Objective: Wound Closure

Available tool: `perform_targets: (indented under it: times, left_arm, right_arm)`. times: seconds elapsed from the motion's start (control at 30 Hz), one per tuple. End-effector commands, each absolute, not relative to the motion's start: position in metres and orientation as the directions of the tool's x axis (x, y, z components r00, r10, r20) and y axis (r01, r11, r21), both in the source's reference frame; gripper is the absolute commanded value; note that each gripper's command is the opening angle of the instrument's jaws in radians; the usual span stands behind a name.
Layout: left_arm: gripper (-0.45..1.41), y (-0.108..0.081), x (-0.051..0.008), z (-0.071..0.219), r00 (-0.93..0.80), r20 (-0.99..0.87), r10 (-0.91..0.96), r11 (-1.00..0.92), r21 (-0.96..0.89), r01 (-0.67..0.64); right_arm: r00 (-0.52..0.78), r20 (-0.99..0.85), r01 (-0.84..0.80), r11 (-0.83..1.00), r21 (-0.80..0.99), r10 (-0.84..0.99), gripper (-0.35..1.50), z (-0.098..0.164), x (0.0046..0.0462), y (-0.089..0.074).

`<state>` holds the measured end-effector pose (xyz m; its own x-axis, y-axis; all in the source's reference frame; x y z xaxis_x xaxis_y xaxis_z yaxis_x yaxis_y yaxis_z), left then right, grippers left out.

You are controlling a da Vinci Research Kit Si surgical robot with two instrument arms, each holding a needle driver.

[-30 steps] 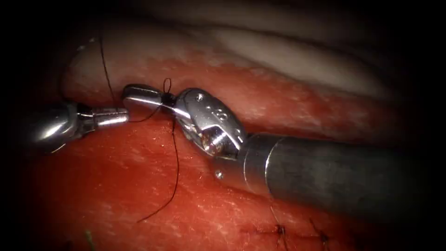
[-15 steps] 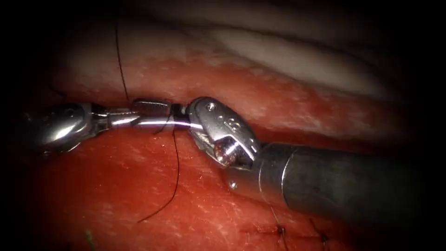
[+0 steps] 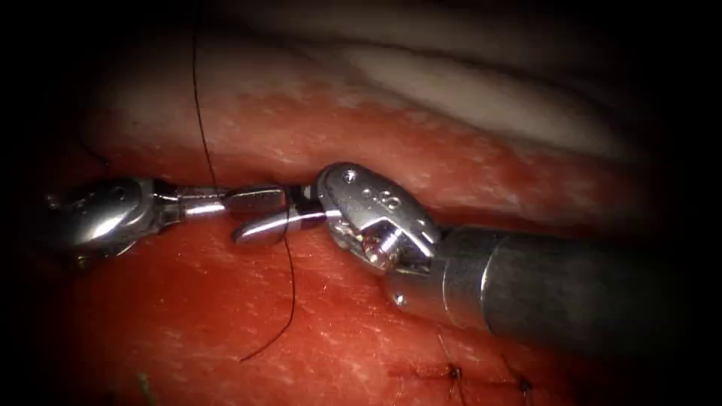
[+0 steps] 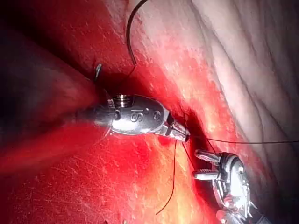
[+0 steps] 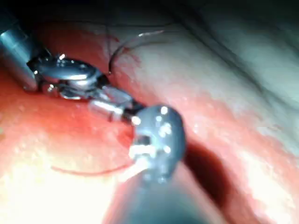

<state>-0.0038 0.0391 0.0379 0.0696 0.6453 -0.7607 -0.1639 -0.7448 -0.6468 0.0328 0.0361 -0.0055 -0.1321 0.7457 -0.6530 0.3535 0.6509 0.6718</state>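
Note:
My left tool [image 3: 214, 203] comes in from the left, its jaws shut on the black thread [image 3: 201, 113], which runs taut up out of view. My right tool [image 3: 252, 216] meets it tip to tip over the cut [image 3: 481, 214], jaws open and holding nothing. A loose thread tail [image 3: 286, 301] hangs down from between the jaws across the red tissue [image 3: 188, 316]. In the left wrist view the left tool [image 4: 182, 134] pinches the thread [image 4: 252, 141] and the right tool [image 4: 202, 164] stands open. The curved needle [image 4: 128, 32] lies free on the pale tissue, also seen as needle [image 5: 135, 39]; neither tool holds it.
Two finished stitches [image 3: 455, 372] sit on the tissue below the right tool's shaft [image 3: 571, 293]. A pale fatty ridge [image 3: 466, 90] rises behind the cut. Red fluid wets the tissue near the tools.
Both tools moved right and slightly down along the cut. The right tool's jaws have parted. The small thread loop above the jaws is gone, and the upward strand shifted right.

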Motion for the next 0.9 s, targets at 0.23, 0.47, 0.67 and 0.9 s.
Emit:
perform_targets:
  times: [0.23,0.47,0.67,0.9]
  left_arm:
    - [-0.35,0.0377,-0.0048,0.038,0.071,-0.761,0.645,-0.748,-0.648,-0.142]
    - [-0.35,0.0377,-0.0053,0.0384,0.06,-0.758,0.65,-0.747,-0.651,-0.134]
    - [-0.35,0.0377,-0.0058,0.0392,0.048,-0.753,0.656,-0.744,-0.657,-0.122]
    - [-0.35,0.038,-0.0056,0.0401,0.038,-0.751,0.659,-0.744,-0.659,-0.113]
  right_arm:
    - [-0.022,-0.678,0.443,0.615,0.652,0.735,0.36,-0.0051,0.0327,0.0368]
    - [0.092,-0.711,0.542,0.564,0.623,0.697,0.32,-0.0047,0.0339,0.0372]
    - [0.16,-0.787,0.633,0.55,0.545,0.596,0.31,-0.0043,0.0346,0.0367]
    - [0.203,-0.851,0.709,0.527,0.469,0.485,0.41,-0.0035,0.0343,0.0352]
